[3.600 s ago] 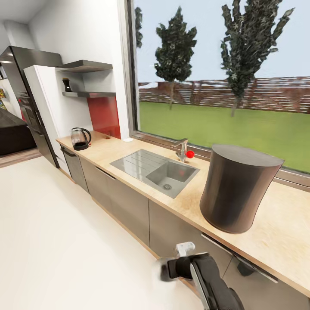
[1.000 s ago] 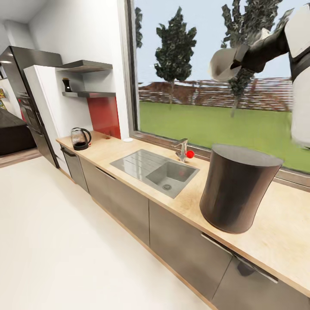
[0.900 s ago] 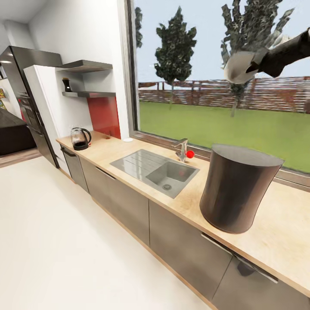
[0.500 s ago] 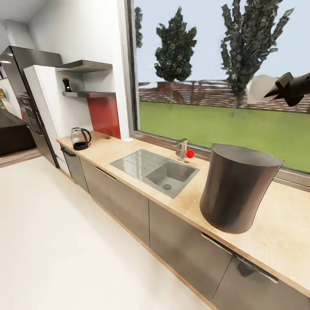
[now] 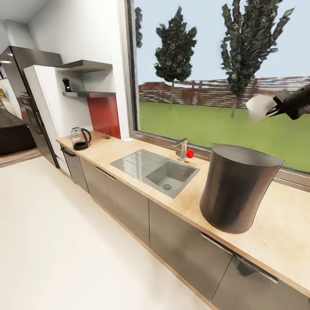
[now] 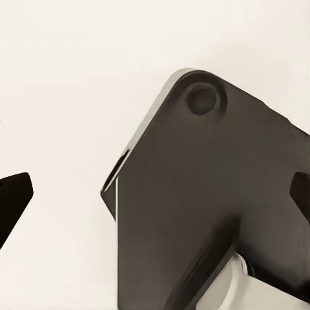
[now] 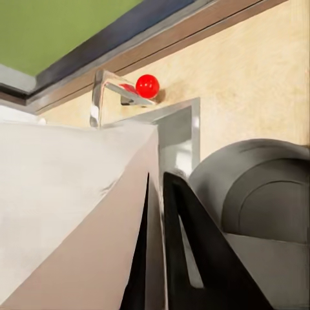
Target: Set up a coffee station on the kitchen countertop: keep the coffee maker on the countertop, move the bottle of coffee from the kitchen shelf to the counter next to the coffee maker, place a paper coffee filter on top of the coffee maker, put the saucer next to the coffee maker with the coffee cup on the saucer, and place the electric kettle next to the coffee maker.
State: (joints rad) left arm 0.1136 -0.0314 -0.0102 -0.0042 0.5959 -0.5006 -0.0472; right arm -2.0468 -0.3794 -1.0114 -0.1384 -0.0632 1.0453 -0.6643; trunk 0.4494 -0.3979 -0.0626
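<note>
While the bottle of coffee [image 5: 66, 84] stands far left on the lower kitchen shelf [image 5: 89, 94], the electric kettle [image 5: 80, 138] sits below it at the left end of the kitchen countertop [image 5: 189, 202]. Further right come the sink [image 5: 154, 169] and the faucet [image 5: 182, 149] (red knob beside it), then the coffee maker [image 5: 237, 188], upright on the worktop. Above and right of it, well clear of its top, the right gripper [image 5: 275, 110] pinches a paper coffee filter [image 5: 259, 107], fingers [image 7: 187, 239] closed on its edge. The left gripper's fingers stand wide apart in its wrist view.
</note>
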